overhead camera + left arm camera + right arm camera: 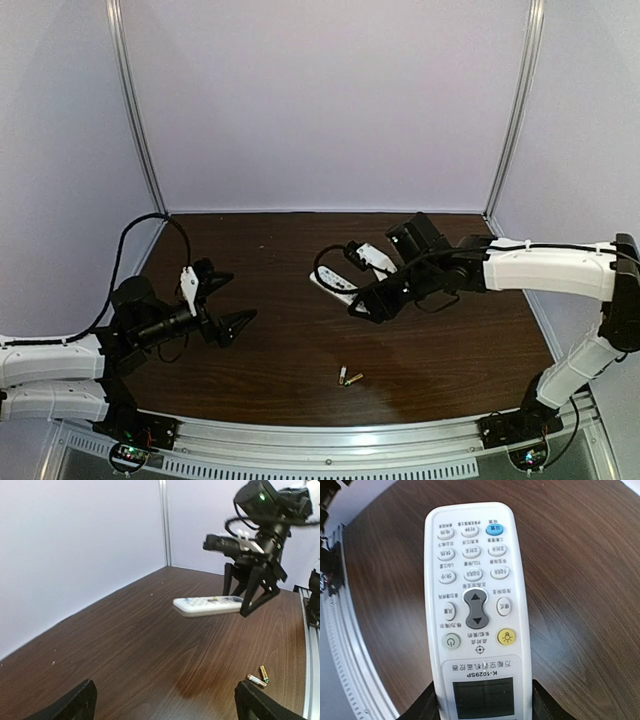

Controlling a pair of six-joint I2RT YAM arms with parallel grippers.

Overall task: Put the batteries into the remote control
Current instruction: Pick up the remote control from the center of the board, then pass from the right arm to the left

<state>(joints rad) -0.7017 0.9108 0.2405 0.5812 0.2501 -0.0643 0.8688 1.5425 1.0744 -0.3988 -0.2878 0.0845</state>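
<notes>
Remote control, one, white, buttons up, hangs above the brown table, its display end gripped by the right pincer. Two batteries lie together near the table's front edge. Left pincer gapes wide, empty.

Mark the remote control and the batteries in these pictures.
remote control [472, 605]: right wrist view, on the grey arrow pad in the middle of its face.
batteries [256, 681]: left wrist view, on the gold body of the nearer battery.

Soft even light, faint sheen on table; top view grainy, right-wrist edges bowed.
</notes>
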